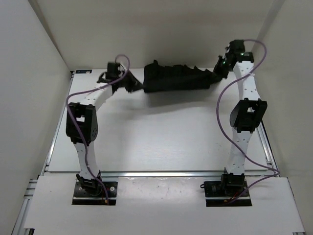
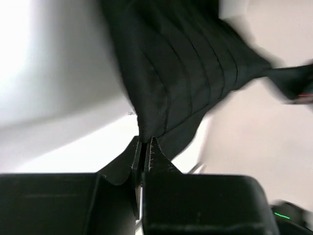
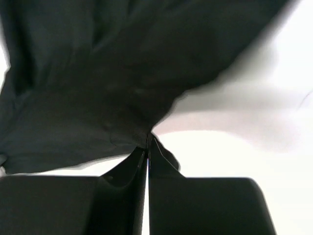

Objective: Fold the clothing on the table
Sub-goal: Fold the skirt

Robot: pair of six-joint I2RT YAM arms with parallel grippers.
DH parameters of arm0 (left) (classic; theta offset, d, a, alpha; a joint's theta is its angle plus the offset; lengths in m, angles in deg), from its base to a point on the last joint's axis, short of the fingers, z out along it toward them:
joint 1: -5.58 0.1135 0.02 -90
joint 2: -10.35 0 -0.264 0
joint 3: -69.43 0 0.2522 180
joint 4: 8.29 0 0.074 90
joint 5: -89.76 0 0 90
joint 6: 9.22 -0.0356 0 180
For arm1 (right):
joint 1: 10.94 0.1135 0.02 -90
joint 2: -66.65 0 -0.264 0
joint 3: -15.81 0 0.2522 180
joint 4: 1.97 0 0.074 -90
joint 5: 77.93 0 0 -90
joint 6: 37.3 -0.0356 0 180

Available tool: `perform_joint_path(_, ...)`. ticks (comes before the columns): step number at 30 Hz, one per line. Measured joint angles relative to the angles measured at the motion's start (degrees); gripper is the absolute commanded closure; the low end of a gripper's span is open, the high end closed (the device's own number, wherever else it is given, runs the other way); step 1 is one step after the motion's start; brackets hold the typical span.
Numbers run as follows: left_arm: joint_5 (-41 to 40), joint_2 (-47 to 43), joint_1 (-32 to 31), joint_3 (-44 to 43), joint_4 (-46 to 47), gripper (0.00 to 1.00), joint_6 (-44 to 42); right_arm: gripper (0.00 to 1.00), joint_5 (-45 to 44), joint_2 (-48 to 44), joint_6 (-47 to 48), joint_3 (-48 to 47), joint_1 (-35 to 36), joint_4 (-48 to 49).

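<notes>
The clothing (image 1: pixel 176 77), a black pleated garment, hangs stretched between my two grippers over the far part of the table (image 1: pixel 156 142). My left gripper (image 1: pixel 135 85) is shut on its left corner. In the left wrist view the jaws (image 2: pixel 145 142) pinch the hem, and the pleated clothing (image 2: pixel 181 73) runs away from them. My right gripper (image 1: pixel 218 73) is shut on the right end. In the right wrist view the fingers (image 3: pixel 148 139) clamp a bunched corner of the clothing (image 3: pixel 98 88). The garment's lower edge casts a shadow on the table.
White walls (image 1: pixel 44 58) enclose the table on the left, back and right. Metal rails (image 1: pixel 266 142) run along the table's sides. Purple cables (image 1: pixel 222 112) loop off both arms. Both arm bases (image 1: pixel 93 188) sit at the near edge.
</notes>
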State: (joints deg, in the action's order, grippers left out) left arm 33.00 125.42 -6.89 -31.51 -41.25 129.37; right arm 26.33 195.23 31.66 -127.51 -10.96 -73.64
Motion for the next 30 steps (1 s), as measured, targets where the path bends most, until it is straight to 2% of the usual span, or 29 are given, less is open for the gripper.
perform_joint_path(2,1.7,-0.74,1.73,-7.26,4.13,1.0,2.34,1.0,0.57,1.18,-0.46,-11.06,-1.38,-1.27)
perform_joint_path(4,3.98,-2.36,2.91,-13.29,7.41,1.0,3.74,1.0,0.83,-0.2,-0.55,-17.66,-1.57,-2.4)
perform_joint_path(6,5.51,-6.64,3.91,-13.84,10.01,1.0,4.55,1.0,0.66,-4.74,-0.15,-18.32,-0.63,-2.71)
perform_joint_path(8,6.67,-13.14,5.25,-9.46,11.45,1.0,4.94,1.0,1.33,-10.12,0.31,-14.4,0.35,-2.34)
perform_joint_path(11,7.1,-24.02,6.97,3.87,13.2,1.0,4.98,1.0,2.4,-19.56,0.66,-0.7,2.4,-1.36)
perform_joint_path(14,5.7,-32.79,7.8,21.18,11.8,1.0,4.24,1.0,1.99,-28.94,1.01,22.67,5.31,2.47)
perform_joint_path(17,2.64,-35.93,6.32,36.87,6.91,1.0,2.99,1.0,3.39,-34.25,1.01,46.9,7.52,4.92)
perform_joint_path(21,1.14,-40.11,1.05,50.51,-2.73,1.0,1.55,1.0,5.77,-41.18,0.61,74.03,8.68,3.82)
perform_joint_path(22,1.33,-43.1,0.74,52.94,-5.57,1.0,1.22,1.0,6.58,-44.06,0.55,78.64,8.57,2.89)
perform_joint_path(24,1.14,-49.4,2.45,55.04,-10.43,1.0,0.26,0.88,9.81,-51.49,0.61,86.36,6.97,0.22)
perform_joint_path(25,1.22,-51.45,3.15,55.04,-11.3,1.0,-0.13,0.72,11.41,-54.64,0.72,88.7,5.62,-0.68)
perform_joint_path(26,1.14,-52.81,3.43,54.93,-11.37,1.0,-0.5,0.67,12.07,-56.74,0.57,89.96,4.33,-1.64)
perform_joint_path(30,1.14,-53.42,3.61,54.95,-10.99,1.0,-0.98,0.64,11.15,-60.0,1.18,89.5,1.53,-4.24)
